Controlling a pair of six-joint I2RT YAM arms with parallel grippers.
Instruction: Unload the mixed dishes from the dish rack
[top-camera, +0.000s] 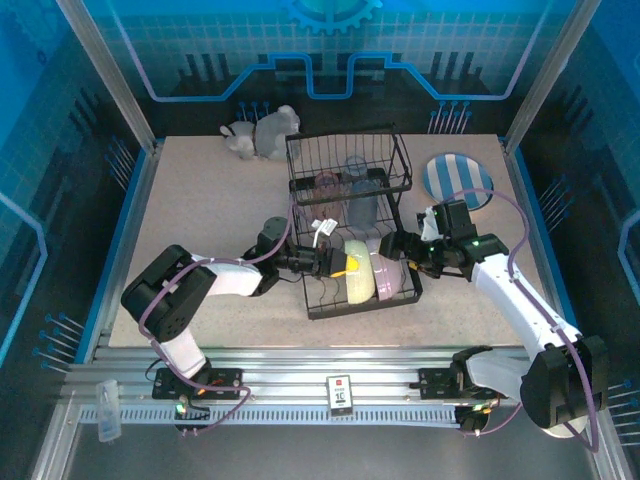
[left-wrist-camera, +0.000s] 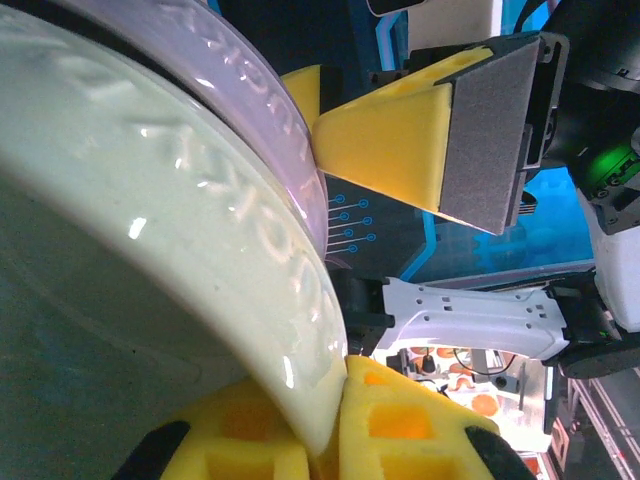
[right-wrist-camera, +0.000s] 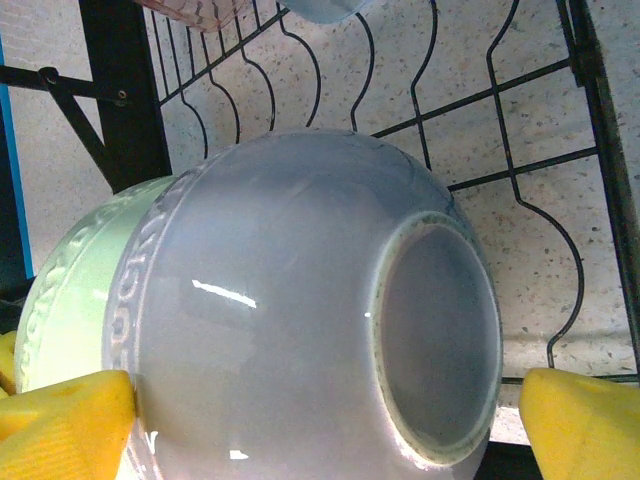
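The black wire dish rack (top-camera: 349, 160) stands mid-table. In its lower tier a pale green bowl (top-camera: 356, 272) and a lavender bowl (top-camera: 385, 276) rest on edge, nested together. My left gripper (top-camera: 335, 264) is shut on the green bowl (left-wrist-camera: 120, 260), its yellow fingertips (left-wrist-camera: 400, 425) pinching the rim, with the lavender bowl's rim (left-wrist-camera: 240, 90) just behind. My right gripper (top-camera: 407, 250) is open and straddles the lavender bowl (right-wrist-camera: 290, 320); its yellow pads (right-wrist-camera: 60, 430) sit on either side of the bowl. A pink tumbler (top-camera: 327, 186) and a blue-grey tumbler (top-camera: 362, 184) stand in the lower tier.
A blue-and-white striped plate (top-camera: 458, 181) lies on the table right of the rack. A white animal figurine (top-camera: 262, 133) sits at the back left. The rack's curved wires (right-wrist-camera: 520, 180) run close behind the bowls. Open tabletop (top-camera: 200, 200) lies left of the rack.
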